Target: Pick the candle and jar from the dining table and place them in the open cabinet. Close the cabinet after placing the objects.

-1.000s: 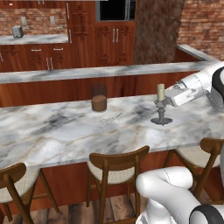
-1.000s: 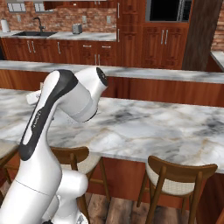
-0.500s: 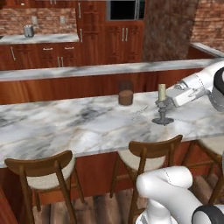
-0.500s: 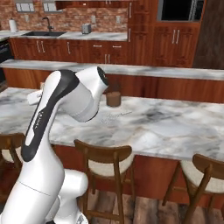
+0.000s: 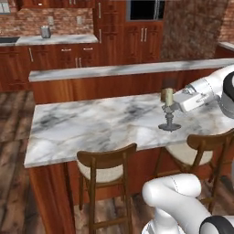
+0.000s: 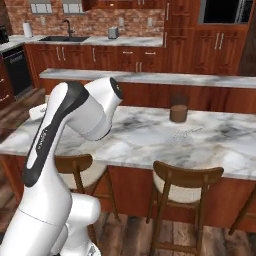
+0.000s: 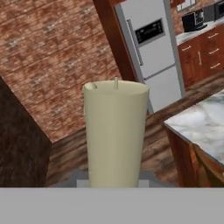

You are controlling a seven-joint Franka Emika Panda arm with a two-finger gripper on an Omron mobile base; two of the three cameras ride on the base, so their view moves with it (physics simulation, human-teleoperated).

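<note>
Candle held upright above the marble desk.
The short cream stick candle (image 5: 168,97) in its dark metal candlestick with its flared foot looks light, stiff, top-heavy; its long axis stands vertical, wick up, foot seemingly just off the white-veined marble desk (image 5: 91,123). The white hand (image 5: 176,101) clamps its waxy, probably slippery stem narrowly.

No readable text anywhere (the fridge (image 7: 151,52) panel's marks are perhaps just blur).
</note>
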